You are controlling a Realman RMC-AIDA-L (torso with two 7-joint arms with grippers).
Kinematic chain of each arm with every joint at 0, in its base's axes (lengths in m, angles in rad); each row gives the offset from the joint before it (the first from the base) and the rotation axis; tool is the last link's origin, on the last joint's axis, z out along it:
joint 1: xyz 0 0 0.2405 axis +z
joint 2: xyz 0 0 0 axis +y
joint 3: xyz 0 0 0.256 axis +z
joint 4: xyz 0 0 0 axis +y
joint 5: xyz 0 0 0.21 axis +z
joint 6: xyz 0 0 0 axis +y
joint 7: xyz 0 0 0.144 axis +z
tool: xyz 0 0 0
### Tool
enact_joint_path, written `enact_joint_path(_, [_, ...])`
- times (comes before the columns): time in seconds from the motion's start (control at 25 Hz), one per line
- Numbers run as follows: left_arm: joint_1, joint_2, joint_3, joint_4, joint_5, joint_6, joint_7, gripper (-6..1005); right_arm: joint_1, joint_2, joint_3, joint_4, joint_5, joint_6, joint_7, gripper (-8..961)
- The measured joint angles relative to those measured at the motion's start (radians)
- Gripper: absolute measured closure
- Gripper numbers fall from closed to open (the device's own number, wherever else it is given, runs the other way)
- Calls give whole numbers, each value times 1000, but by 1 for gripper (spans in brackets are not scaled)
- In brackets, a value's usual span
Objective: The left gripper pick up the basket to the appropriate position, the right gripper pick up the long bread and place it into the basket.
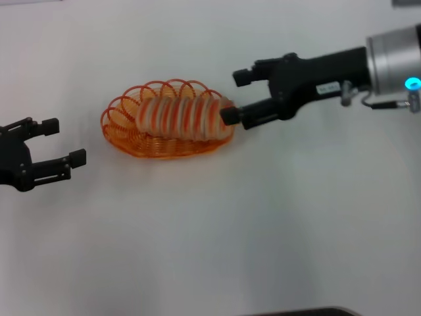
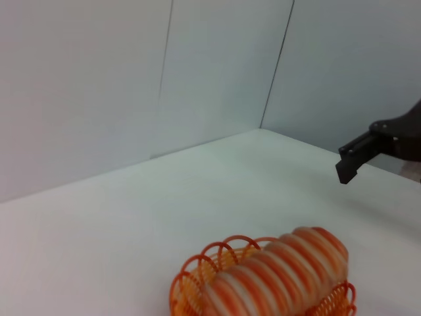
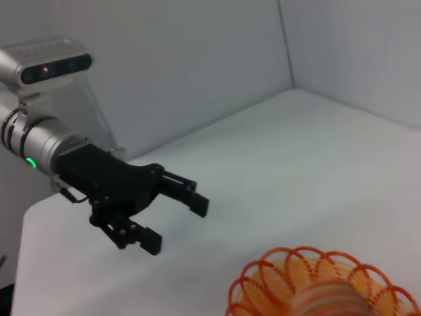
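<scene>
While I monitor the head camera, I take the basket (image 1: pixel 125 135) as my reference point. It is an oval orange wire basket with a looped rim, and it sits on the white desk (image 1: pixel 217 243).

1. The long bread (image 1: pixel 181 115) lies inside the basket, lengthwise along the oval. It is a tan loaf with orange crosswise stripes. Its upper surface rises above the looped rim.

2. The right end effector (image 1: pixel 235 97) is at the right end of the basket. Its two black fingers are spread apart and hold nothing. The nearer fingertip is at the right end of the loaf; I cannot confirm whether it touches. The farther fingertip is just beyond the basket rim, clear of the wire. The arm behind it carries a small white label and a blue light.

3. The left end effector (image 1: pixel 64 141) is to the left of the basket, near it but not touching. Its fingers are also spread apart and empty, with the opening facing the basket.

4. In the left wrist view, the basket (image 2: pixel 191 283) and the long bread (image 2: pixel 276 273) are visible, with a black fingertip of the right end effector (image 2: pixel 355 158) beyond them.

5. In the right wrist view, the basket (image 3: pixel 263 280) rim is in the foreground. The left end effector (image 3: pixel 174 220) is beyond it, fingers parted.
</scene>
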Motion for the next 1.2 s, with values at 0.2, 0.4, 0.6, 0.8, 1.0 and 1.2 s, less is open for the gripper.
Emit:
enact_joint_path(0.2, [0,-6,0,-14,41,4,-39,140,-117,6,8,9,63,24,-167,-1])
enact_joint_path(0.4, [-5,-5,1,-56,56,3,-58,139,-210,6,18,20,106,28,-272,-1])
enact_joint_path(0.6, [-8,-3,1,-70,89,-4,-70,139,-278,4,70,41,113,6,-357,-1])
enact_joint_path(0.8, [-6,-4,-1,-93,101,-23,-70,139,-314,1,93,60,105,-12,-400,0])
enact_joint_path(1.0, [-5,-2,-1,-104,101,-30,-67,139,-333,1,98,61,104,-13,-422,2])
enact_joint_path(1.2, [-6,-2,0,-105,101,-34,-67,139,-332,1,98,61,105,-17,-425,3])
